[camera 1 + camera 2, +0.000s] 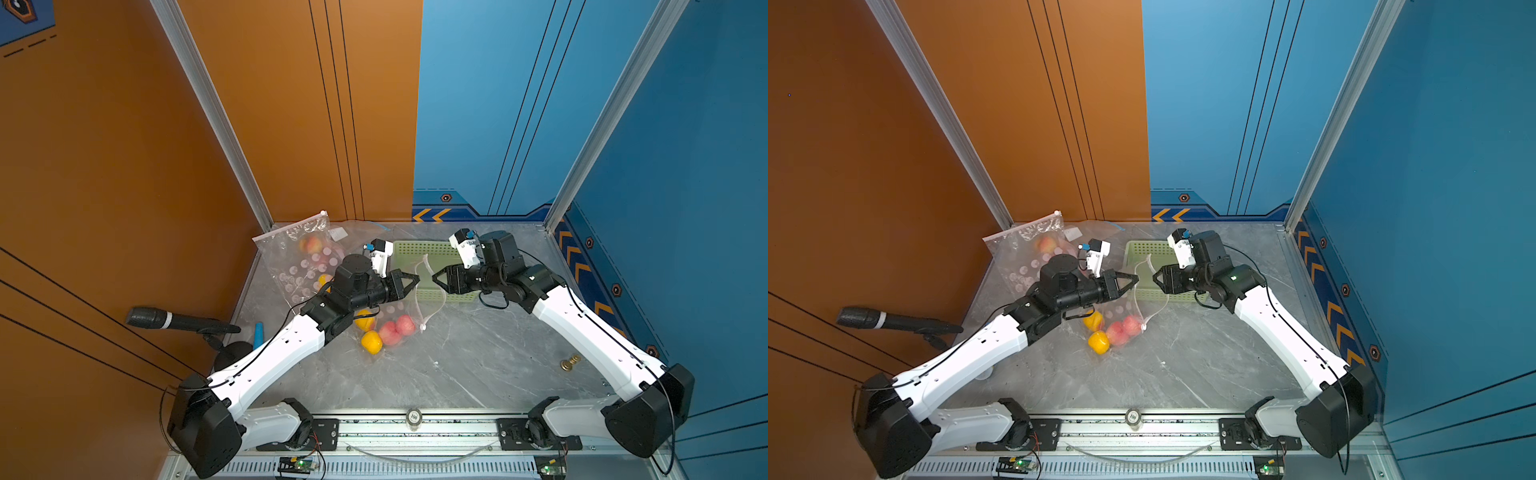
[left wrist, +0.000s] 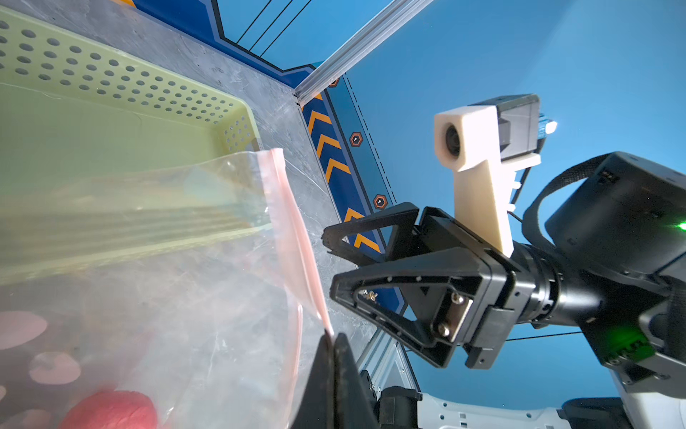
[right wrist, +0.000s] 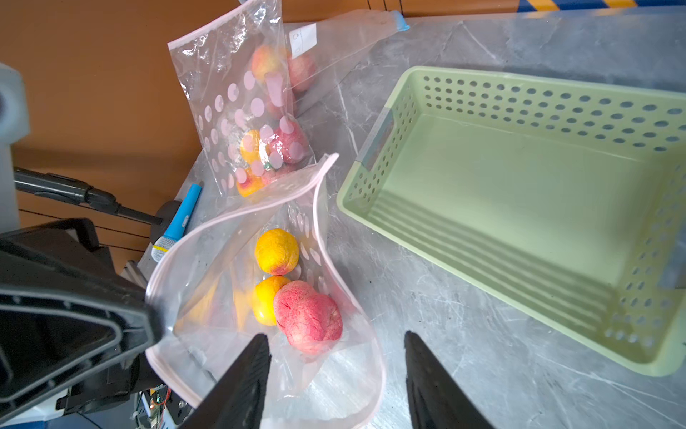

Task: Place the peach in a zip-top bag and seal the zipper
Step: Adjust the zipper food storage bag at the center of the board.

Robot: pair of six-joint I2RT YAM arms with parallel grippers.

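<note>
Left pincer (image 2: 331, 343) clamped on zip-top bag (image 3: 208, 282) rim, right pincer (image 2: 329, 263) spread open just beside it, basket (image 3: 375, 148) edge near.

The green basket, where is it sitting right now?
In both top views the green basket sits near the back of the table, a little to the robot's right, partly hidden behind the right gripper and beside the open zip-top bag.

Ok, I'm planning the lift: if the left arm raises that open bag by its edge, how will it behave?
Likely floppy: the bag is thin clear film, and its rim curves limply from where the left gripper pinches it. Probably bottom-heavy: the peaches sit loose inside and may roll together. With the mouth open, tilting could spill them.
</note>
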